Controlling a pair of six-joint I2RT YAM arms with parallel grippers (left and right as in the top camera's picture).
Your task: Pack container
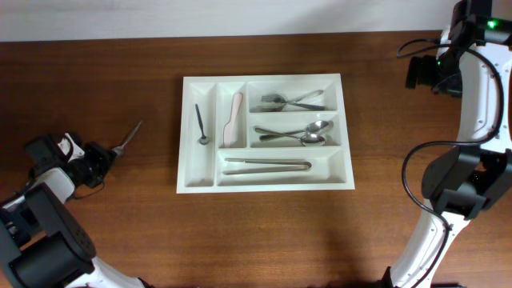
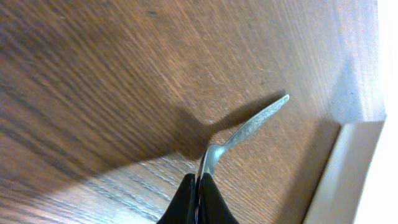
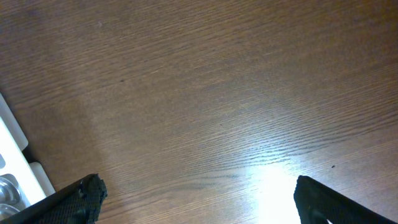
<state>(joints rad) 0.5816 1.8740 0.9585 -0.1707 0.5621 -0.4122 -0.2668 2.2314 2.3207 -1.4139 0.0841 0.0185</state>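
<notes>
The white five-compartment container (image 1: 186,132) lies at the table's middle. It holds a small dark spoon (image 1: 200,125), a pink-handled utensil (image 1: 233,120), forks (image 1: 292,102), spoons (image 1: 302,134) and metal tongs (image 1: 268,166). My left gripper (image 1: 110,154) is at the far left, well left of the container. It is shut on one end of a silver utensil (image 2: 249,127), whose patterned handle points away, tilted over the wood. My right gripper (image 3: 199,205) is open and empty, high over the table's back right (image 1: 418,74).
The container's corner (image 3: 12,146) shows at the left edge of the right wrist view. The table's far edge runs along the back (image 1: 320,34). The right arm's base and cables (image 1: 460,184) stand at the right side.
</notes>
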